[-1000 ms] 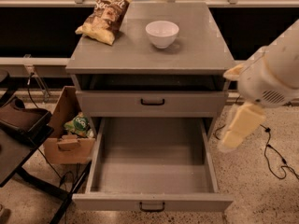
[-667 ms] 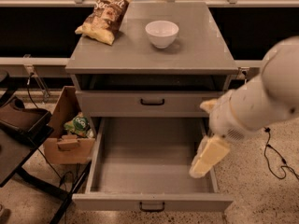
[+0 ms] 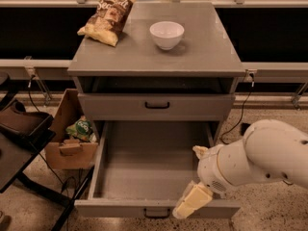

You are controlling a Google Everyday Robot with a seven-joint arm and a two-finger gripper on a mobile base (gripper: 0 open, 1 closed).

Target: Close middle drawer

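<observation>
Gripper: I see the cream-coloured two-finger gripper [image 3: 192, 202] at the end of the white, rounded robot arm [image 3: 260, 162]. It hangs low at the front right corner of the open drawer, just at its front panel.
Gripper state: it is released, and I see nothing held in it.
Contact: I cannot tell if it touches the front panel.
Middle drawer: the wide grey cabinet drawer with a plain grey inside [image 3: 144, 162] stands pulled far out towards me, and I see nothing in it. Its small black bar handle [image 3: 156, 211] sits at the centre of the front, left of the gripper.
Drawer above: a grey flat-fronted drawer [image 3: 110, 107] with its own black bar handle [image 3: 157, 105] is shut.
Cabinet top: on the flat grey surface [image 3: 211, 52] I see a brown and yellow crinkled chip bag [image 3: 108, 18] at the back left and a white round bowl [image 3: 166, 34] near the middle, apart from each other.
Left of cabinet: an open brown cardboard box [image 3: 67, 150] sits on the floor beside it, with a green packet [image 3: 82, 128] in it.
</observation>
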